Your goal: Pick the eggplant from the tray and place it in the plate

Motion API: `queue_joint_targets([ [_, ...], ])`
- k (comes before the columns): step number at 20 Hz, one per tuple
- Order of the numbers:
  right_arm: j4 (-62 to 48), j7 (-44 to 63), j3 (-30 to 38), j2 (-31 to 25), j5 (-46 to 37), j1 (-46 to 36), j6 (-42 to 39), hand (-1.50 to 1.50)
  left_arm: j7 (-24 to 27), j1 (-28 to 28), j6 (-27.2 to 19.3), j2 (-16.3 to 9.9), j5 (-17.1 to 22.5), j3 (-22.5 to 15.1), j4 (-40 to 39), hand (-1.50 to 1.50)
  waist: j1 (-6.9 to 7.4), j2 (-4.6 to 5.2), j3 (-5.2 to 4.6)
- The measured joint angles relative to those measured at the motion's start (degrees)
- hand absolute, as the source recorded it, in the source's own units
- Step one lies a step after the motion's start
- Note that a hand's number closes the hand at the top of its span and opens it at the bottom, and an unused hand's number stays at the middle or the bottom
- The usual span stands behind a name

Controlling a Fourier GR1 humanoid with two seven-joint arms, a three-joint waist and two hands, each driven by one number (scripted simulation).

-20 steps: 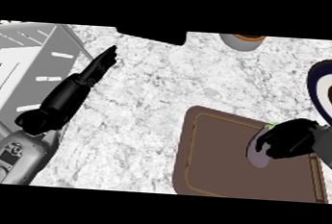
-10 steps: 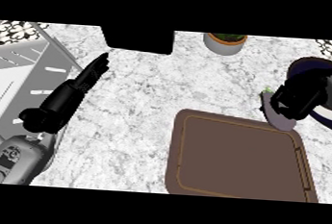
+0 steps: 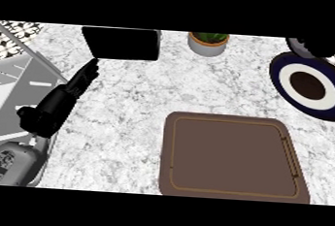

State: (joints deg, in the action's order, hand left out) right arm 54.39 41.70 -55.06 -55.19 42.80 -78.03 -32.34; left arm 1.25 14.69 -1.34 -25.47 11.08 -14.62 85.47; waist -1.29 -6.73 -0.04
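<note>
my right hand (image 3: 319, 48) at the far right: fingers' state unclear. eggplant unseen; likely light, slick, best held mid-body. left hand (image 3: 71, 92) relaxed.

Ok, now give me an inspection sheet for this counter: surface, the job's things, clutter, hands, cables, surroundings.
Surface: marbled counter, no spills seen.
Job's things: brown tray holds nothing; plate at right, nothing on it; eggplant not clearly seen.
Clutter: potted plant and black box at the far edge.
Hands: left hand open, fingers straight, over the counter at left; right hand only a dark shape at the top right edge, beyond the plate, grip unreadable.
Cables: nothing seen.
Surroundings: grey metal unit at left, patterned tiles behind it.
</note>
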Motion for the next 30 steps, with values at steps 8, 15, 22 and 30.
queue_joint_targets([
  [8, 13.44, -7.73, 0.54, -6.08, -16.97, 0.33, 25.06, 1.5, 1.48, -2.36, -1.39, -1.24, 0.14, 2.65, 0.94, 0.0, -3.76, 2.44, 0.35],
  [15, 25.29, -8.44, -0.24, -13.9, -27.04, 11.87, 47.49, 1.5, 3.33, -5.75, -1.43, -2.22, 0.06, 3.67, 3.97, 0.0, -3.96, 4.23, 0.3],
  [22, 30.35, -9.59, 1.41, -18.33, -32.42, 27.09, 65.81, 1.5, 2.0, -5.02, -0.41, -2.08, -0.17, 3.63, 7.11, 0.0, -1.4, 5.87, 0.18],
  [30, 18.37, -21.05, 10.23, -11.91, -31.62, 37.31, 72.38, 1.5, 1.86, -3.77, 1.46, -0.77, -1.22, 3.77, 7.51, 0.0, 1.02, 6.77, 0.14],
])
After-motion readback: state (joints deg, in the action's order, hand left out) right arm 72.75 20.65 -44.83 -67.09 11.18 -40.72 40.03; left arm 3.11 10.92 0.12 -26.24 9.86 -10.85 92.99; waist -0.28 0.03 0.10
